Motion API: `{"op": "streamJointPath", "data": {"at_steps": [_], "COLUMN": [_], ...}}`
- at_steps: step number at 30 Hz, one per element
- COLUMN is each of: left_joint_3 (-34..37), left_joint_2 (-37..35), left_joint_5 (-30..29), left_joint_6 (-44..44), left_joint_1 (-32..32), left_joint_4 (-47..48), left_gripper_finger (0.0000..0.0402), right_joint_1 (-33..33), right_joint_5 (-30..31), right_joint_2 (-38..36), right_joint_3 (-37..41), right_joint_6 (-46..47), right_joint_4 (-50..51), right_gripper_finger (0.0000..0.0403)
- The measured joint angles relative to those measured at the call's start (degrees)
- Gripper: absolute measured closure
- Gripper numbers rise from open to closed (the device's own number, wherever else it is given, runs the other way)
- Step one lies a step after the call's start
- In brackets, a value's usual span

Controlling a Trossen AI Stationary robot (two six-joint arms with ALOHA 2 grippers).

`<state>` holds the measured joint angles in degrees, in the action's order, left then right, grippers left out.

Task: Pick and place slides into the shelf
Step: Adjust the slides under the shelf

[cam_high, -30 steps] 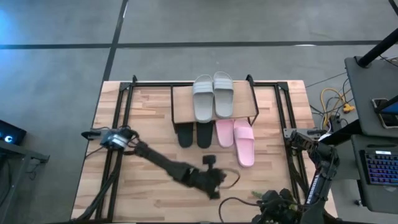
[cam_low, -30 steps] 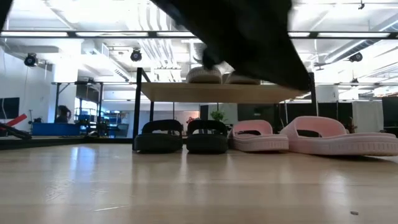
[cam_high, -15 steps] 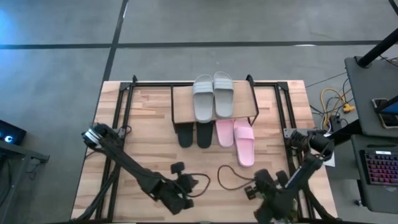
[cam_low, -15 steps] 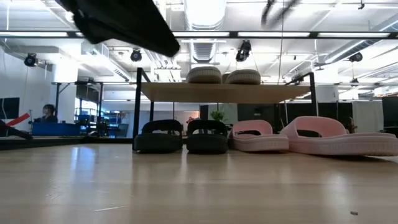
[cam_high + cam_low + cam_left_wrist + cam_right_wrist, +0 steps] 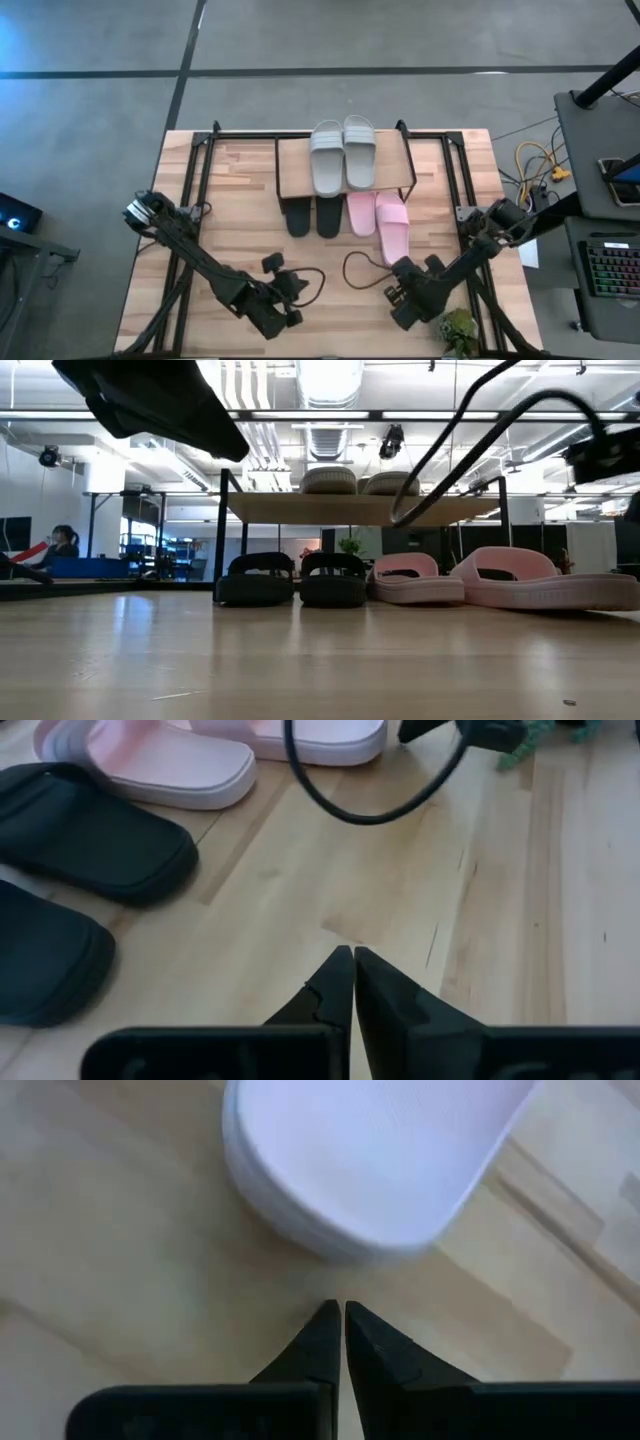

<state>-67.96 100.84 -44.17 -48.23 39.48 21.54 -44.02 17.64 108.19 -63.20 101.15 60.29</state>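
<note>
Slides: grey-green pair (image 5: 343,152) sits on top of the shelf (image 5: 292,168); black pair (image 5: 313,214) tucked under it, heels out. Inner pink slide (image 5: 361,212) lies partly under the plank; outer pink slide (image 5: 393,228) sticks out farther toward the near edge, slightly skewed. Judged nearly done: only that last slide may want pushing in.

Left tool (image 5: 288,300) clenched, empty, raised well over the near bench (image 5: 240,220). Right tool (image 5: 397,297) also clenched, empty, pointing at the outer pink slide's heel, just beside it.

Open bench in front of the shelf; a black cable loop (image 5: 362,272) sticks out in the air from each arm's wrist. Shelf legs narrow the entry.
</note>
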Motion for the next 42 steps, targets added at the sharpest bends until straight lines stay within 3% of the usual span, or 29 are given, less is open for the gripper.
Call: {"op": "streamJointPath", "data": {"at_steps": [11,29,42], "left_joint_3": [0.4,0.5,0.5], "left_joint_2": [0.1,0.2,0.2], "left_joint_5": [-1.4,-1.8,-1.8], "left_joint_6": [-0.3,-1.0,-1.1], "left_joint_1": [-0.1,-0.1,-0.1], "left_joint_4": [0.0,0.0,-0.1], "left_gripper_finger": [0.0402,0.0402,0.0402], "right_joint_1": [8.4,16.5,24.8], "right_joint_5": [2.1,14.2,17.1], "right_joint_2": [-1.2,-1.5,-1.6], "right_joint_3": [4.5,7.6,8.4], "right_joint_6": [-12.3,-20.6,-30.8], "right_joint_4": [-1.1,-0.7,-2.1], "right_gripper_finger": [0.0390,0.0390,0.0390]}}
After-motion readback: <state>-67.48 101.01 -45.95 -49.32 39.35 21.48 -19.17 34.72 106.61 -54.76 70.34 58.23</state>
